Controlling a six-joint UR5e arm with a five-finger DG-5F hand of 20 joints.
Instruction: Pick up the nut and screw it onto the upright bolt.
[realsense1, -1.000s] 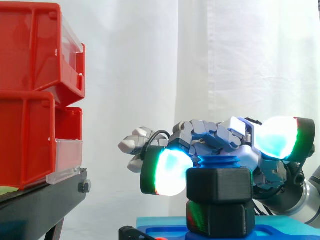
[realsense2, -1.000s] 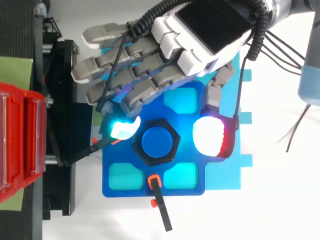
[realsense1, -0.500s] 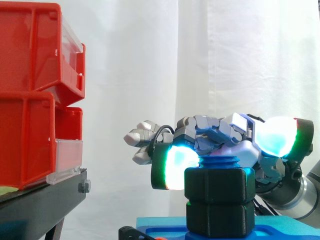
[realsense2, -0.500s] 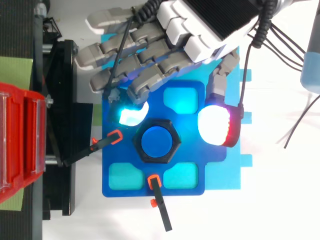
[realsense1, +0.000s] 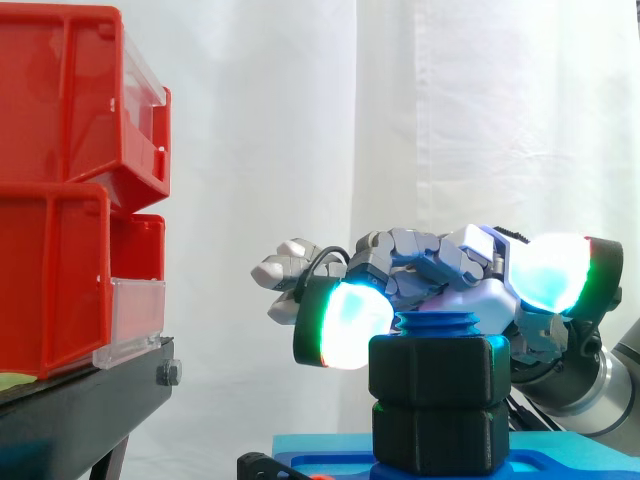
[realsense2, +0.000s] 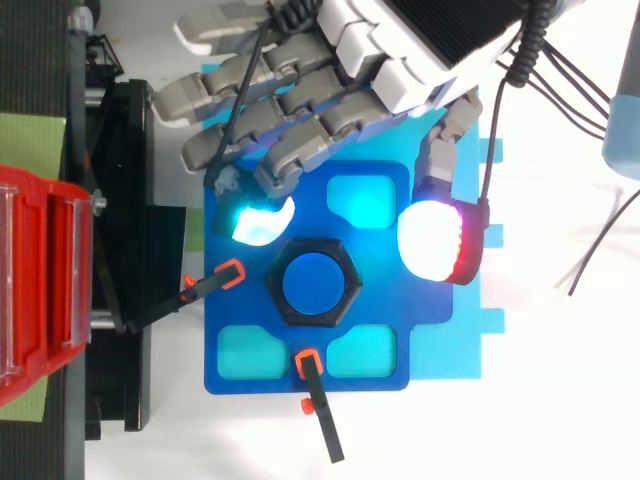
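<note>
Withdrawn toward 12 o'clock in the top view over the last second: the hand (realsense2: 335, 85), whose glowing pads were then on either side of the nut and now stand further back. The nut has turned in that time too, its flats now square with the block below.

Item 1. Nut (realsense1: 435, 365), black, hexagonal. Threaded on the upright bolt (realsense2: 317, 283), with a few blue threads showing above it in the side view. It rests on a second black hex body (realsense1: 435, 435) (collar or another nut, I cannot tell). Probably at or near the end of its travel.

Item 2. Hand, also seen in the side view (realsense1: 430, 265). Fingers loosely bent and clasping nothing. One fingertip (realsense2: 255, 220), cyan, sits at 10 o'clock of the nut. The thumb pad (realsense2: 438, 240), white edged red, sits at 2 o'clock. Both are clear of the nut and spread wider than it. That spacing suits either a fresh bite for another turn or a let-go.

Item 3. Blue base plate (realsense2: 380, 385). It carries the bolt at its centre, which keeps the bolt upright under twisting.

Item 4. Orange-tipped clamps, at 9 o'clock (realsense2: 230, 273) and 6 o'clock (realsense2: 308, 360) of the nut. They apparently pin the plate.

Item 5. Red bins (realsense1: 60, 200) on a black stand (realsense1: 85, 400), at 9 o'clock and well apart from the bolt.
</note>
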